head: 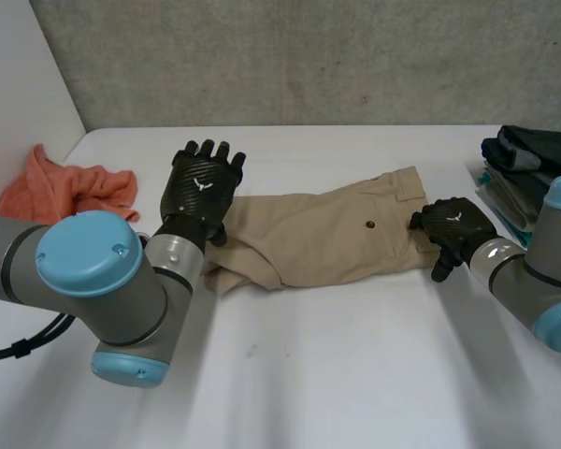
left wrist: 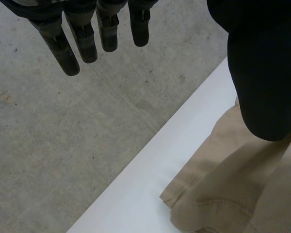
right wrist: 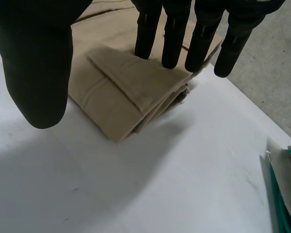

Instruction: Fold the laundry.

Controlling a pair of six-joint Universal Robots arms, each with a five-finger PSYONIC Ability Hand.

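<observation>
Khaki trousers [head: 318,238] lie on the bench [head: 355,374]. The left hand [head: 201,187] is open above one end. The right hand [head: 456,227] is open over the waistband.

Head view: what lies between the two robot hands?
The head view shows the tan trousers lying lengthwise on the white table between them, with the right robot hand at the waistband end and the left robot hand at the other end.
</observation>
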